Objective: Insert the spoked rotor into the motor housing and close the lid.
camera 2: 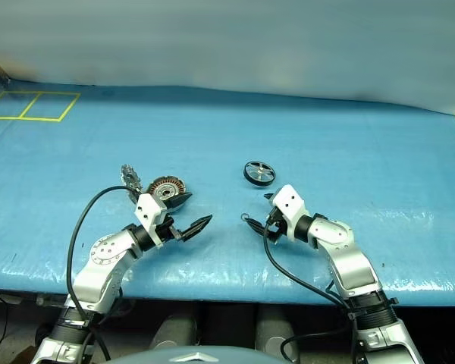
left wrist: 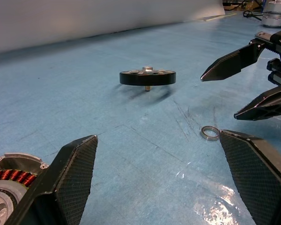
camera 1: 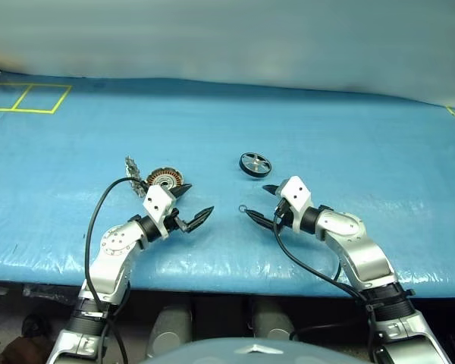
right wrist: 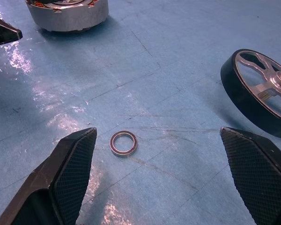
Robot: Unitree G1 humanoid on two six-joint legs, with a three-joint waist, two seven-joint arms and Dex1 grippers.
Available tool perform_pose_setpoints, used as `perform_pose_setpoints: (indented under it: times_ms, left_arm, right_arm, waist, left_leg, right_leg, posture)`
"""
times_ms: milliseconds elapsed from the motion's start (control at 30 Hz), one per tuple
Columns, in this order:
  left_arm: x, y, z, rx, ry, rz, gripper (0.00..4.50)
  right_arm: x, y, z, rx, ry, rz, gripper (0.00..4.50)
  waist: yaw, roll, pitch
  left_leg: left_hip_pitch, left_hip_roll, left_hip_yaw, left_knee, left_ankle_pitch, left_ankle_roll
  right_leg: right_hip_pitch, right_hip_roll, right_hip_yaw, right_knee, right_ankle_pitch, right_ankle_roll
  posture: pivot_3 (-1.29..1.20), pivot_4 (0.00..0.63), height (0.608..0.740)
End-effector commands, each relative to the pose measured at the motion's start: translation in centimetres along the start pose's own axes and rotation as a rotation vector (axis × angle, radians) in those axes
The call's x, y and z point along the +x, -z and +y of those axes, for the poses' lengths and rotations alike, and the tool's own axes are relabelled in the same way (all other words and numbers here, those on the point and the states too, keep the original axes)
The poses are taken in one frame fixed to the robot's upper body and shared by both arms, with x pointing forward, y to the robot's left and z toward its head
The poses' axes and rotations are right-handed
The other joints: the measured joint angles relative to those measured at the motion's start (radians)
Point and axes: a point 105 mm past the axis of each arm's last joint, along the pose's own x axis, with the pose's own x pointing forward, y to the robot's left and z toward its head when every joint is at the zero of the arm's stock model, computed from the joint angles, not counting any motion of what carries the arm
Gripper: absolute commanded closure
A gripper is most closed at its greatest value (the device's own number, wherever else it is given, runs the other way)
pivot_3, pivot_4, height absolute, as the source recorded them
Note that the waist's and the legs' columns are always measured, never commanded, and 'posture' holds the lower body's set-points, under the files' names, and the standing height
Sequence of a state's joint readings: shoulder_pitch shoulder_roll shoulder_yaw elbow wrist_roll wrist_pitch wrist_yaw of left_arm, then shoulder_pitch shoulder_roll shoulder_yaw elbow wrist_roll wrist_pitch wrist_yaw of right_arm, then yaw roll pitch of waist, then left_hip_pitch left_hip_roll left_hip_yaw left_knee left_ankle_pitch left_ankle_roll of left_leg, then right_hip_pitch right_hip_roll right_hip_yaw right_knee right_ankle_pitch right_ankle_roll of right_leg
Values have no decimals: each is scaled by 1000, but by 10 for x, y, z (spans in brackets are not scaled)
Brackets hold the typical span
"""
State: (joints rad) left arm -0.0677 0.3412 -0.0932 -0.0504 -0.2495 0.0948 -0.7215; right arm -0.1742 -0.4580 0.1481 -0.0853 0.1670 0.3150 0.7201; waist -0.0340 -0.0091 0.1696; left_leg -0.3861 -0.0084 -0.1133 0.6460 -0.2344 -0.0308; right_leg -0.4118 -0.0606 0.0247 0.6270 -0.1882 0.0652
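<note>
Looking down from the head cameras, both arms are hovering over a blue table cover [camera 1: 303, 114] marked with yellow tape lines [camera 1: 26, 97] at the far left. The left gripper [camera 1: 191, 205] is holding its jaws spread wide with nothing between them, just in front of the motor housing [camera 1: 165, 180], whose copper windings are showing. The motor's metal lid is standing on edge just left of the housing. The right gripper [camera 1: 259, 202] is likewise gaping and empty, near the spoked rotor [camera 1: 255, 164], which is lying flat beyond it. A small ring [camera 1: 243, 208] is sitting on the cover between the two grippers.

From the left wrist, the fingers [left wrist: 75, 173] are framing the rotor [left wrist: 148, 77], which is resting well ahead on a short stub, and the ring [left wrist: 210, 132].

From the right wrist, the pads [right wrist: 70, 178] are standing apart, with the ring [right wrist: 123, 143] lying nearer one pad, the rotor [right wrist: 260, 91] to one side and the housing [right wrist: 68, 14] farther off.

No readable writing or brand is showing on anything.
</note>
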Motion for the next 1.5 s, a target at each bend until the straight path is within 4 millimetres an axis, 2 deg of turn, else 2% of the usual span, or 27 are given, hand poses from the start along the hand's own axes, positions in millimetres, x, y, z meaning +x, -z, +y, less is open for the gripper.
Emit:
perform_pose_setpoints:
  times_ms: [33,400,567,733,900,1033,1167,1333,1500]
  left_arm:
    - [0,-17,-1,31,11,-57,0]
    - [-1,-19,2,31,-29,-48,0]
    - [2,-17,9,115,-48,109,0]
    - [9,-36,10,263,77,281,0]
    - [20,-64,0,454,273,408,0]
    - [28,-73,-6,608,387,532,0]
    - [33,-80,0,814,462,688,0]
    - [35,-96,9,923,506,823,0]
    - [38,-107,27,1013,452,948,0]
  right_arm:
    - [-1,-12,-2,-25,5,-40,44]
    - [0,-12,-1,-31,1,-39,44]
    - [2,-13,-1,-34,1,-41,44]
    - [3,-15,-2,-42,-3,-42,44]
    - [5,-15,-1,-46,-9,-43,44]
    - [7,-15,-1,-48,-12,-43,44]
    - [5,-16,-3,-59,-10,-38,44]
    - [-6,-23,-12,-83,9,-33,44]
    - [-15,-21,-20,-104,32,3,44]
  waist:
    - [0,0,0]
    - [0,0,0]
    - [-1,0,0]
    - [-1,-2,2]
    - [-3,-3,3]
    - [-4,-4,4]
    - [-4,-4,5]
    - [-4,-5,6]
    - [-4,-5,6]
  left_leg:
    - [0,0,0,0,0,0]
    - [0,0,0,0,0,0]
    - [0,0,0,0,0,0]
    - [0,0,0,0,0,0]
    - [-2,0,0,0,0,0]
    - [-3,0,0,-1,0,0]
    - [-6,0,-1,-1,0,0]
    - [-7,0,-1,0,0,0]
    - [-7,0,-1,0,0,0]
  right_leg:
    - [0,0,0,0,0,0]
    - [0,0,0,0,0,0]
    - [0,0,0,0,0,0]
    - [0,0,0,0,0,0]
    - [-2,0,-1,0,0,0]
    - [-3,0,0,-1,0,1]
    - [-5,1,-1,-1,0,1]
    - [-5,1,0,-1,0,1]
    - [-5,1,0,-1,0,1]
  posture:
    - [0,150,740]
    - [0,150,740]
    - [0,150,740]
    - [0,150,740]
    - [0,150,740]
    - [0,150,740]
    - [0,150,740]
    - [0,150,740]
    - [0,150,740]
